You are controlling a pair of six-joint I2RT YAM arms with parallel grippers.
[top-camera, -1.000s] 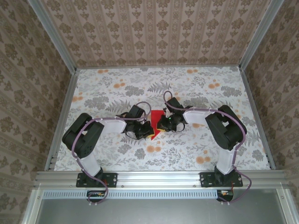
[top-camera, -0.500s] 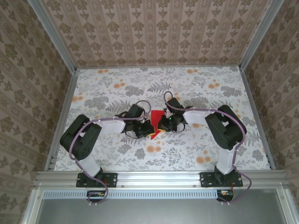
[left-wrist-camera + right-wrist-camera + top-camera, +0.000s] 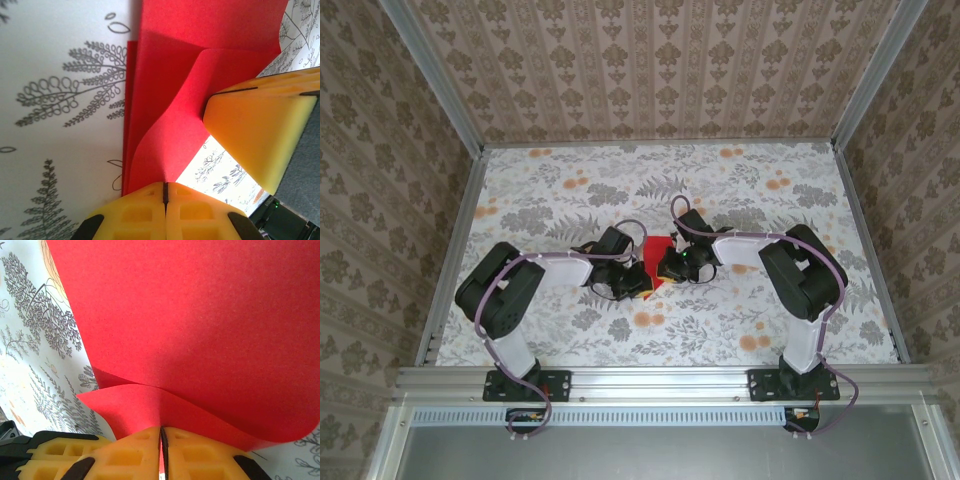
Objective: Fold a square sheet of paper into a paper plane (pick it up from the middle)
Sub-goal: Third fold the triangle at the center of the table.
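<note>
The square sheet of paper [image 3: 656, 248] is bright red and partly folded, lying mid-table between the two arms. In the left wrist view the paper [image 3: 200, 55] shows layered creases, and one flap curls up into my left gripper [image 3: 165, 184], which is shut on it. My right gripper [image 3: 161, 429] is part open around another raised edge of the paper [image 3: 210, 315]. From above, the left gripper [image 3: 642, 283] and right gripper [image 3: 662, 265] nearly touch over the paper's near corner. A yellow finger [image 3: 255, 130] of the right gripper sits close beside the held flap.
The floral-patterned table [image 3: 740, 190] stretches around the paper, with patterned walls on three sides and metal rails [image 3: 460, 250] along its edges. Both arm bases [image 3: 520, 380] stand at the near edge.
The left arm's elbow swayed slightly out and back. Both grippers stay on the paper at nearly the same spot, drawn a little closer together.
</note>
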